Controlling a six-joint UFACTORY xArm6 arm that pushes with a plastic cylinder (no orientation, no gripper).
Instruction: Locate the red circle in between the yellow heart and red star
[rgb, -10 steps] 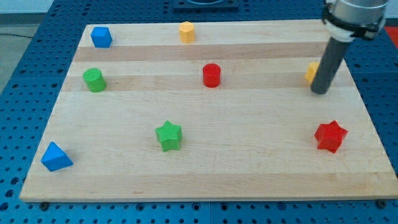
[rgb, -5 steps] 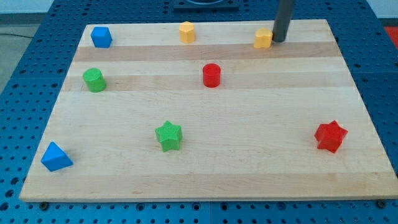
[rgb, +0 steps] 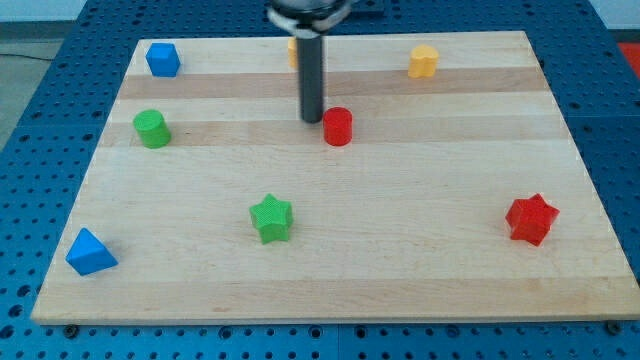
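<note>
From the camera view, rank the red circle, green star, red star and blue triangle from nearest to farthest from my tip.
Measured from my tip:
1. Red circle, just to its right in the view.
2. Green star, below, slightly left.
3. Red star, lower right.
4. Blue triangle, lower-left corner.

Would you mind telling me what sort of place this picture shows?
Probably a robotics lab bench: a wooden board lies on a blue perforated table, small coloured blocks are scattered across it, and my tip sits just left of the red circle.
</note>
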